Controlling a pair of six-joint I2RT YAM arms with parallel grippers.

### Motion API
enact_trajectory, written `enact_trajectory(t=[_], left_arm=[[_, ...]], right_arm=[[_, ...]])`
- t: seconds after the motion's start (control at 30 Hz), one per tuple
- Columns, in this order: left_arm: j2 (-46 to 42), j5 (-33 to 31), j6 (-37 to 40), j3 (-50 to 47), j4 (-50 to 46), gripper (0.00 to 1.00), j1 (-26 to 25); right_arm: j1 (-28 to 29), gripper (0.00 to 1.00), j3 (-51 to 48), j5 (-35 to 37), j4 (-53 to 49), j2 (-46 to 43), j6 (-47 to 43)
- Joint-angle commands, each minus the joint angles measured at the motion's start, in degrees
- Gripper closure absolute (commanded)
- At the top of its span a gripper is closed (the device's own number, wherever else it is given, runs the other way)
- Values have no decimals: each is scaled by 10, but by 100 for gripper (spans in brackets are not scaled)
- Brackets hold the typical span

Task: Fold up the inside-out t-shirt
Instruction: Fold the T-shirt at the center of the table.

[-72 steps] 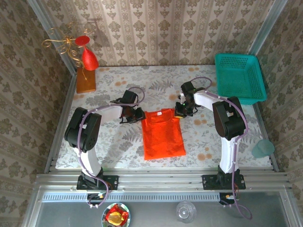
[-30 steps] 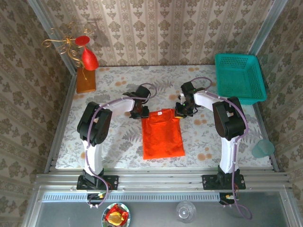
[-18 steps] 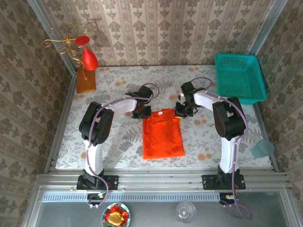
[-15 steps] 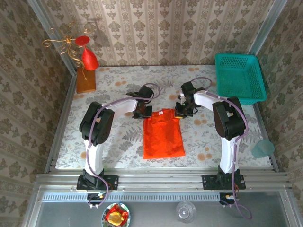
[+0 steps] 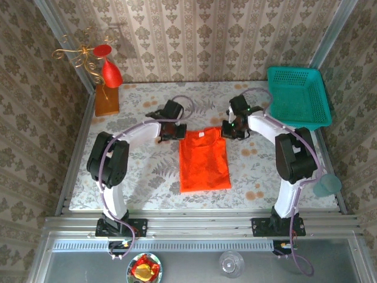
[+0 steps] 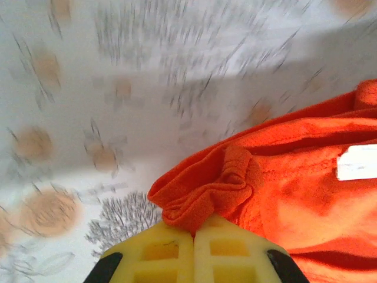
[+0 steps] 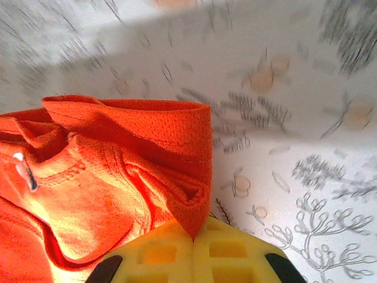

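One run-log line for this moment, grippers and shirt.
left gripper: shut on t-shirt far-left corner | right gripper: shut on far-right corner | t-shirt: rest lying on table

The t-shirt [image 5: 204, 159] lies in the middle of the table [image 5: 135, 183], collar end away from the arms. The left gripper [image 5: 175, 132] is at its far left corner and the right gripper [image 5: 227, 131] at its far right corner. A basket [image 5: 297, 97] sits far right, seemingly overhanging the edge.

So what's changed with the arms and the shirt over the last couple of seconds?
The left gripper swung in from the left and shut on the far left corner of the bright orange-red fabric t-shirt. The right gripper, already shut on the far right corner, then moved farther away together with it, drawing the collar end along. The teal plastic basket and glossy red cone ornament stayed put.
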Motion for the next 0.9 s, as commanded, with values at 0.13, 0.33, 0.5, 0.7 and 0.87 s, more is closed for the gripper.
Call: enact_trajectory(t=[0.13, 0.33, 0.5, 0.7, 0.87], left_arm=[[-60, 54, 102, 151, -1, 100, 45], [-122, 147, 111, 107, 63, 100, 82], [-198, 207, 92, -69, 141, 100, 83], [-344, 215, 20, -328, 233, 100, 63], [-459, 171, -19, -441, 219, 100, 6]], right_arm=[[-31, 100, 154, 42, -8, -61, -54], [-35, 100, 159, -9, 5, -105, -80], [-20, 100, 12, -51, 51, -179, -80], [48, 100, -193, -55, 77, -288, -43], [123, 100, -284, -28, 75, -364, 14]])
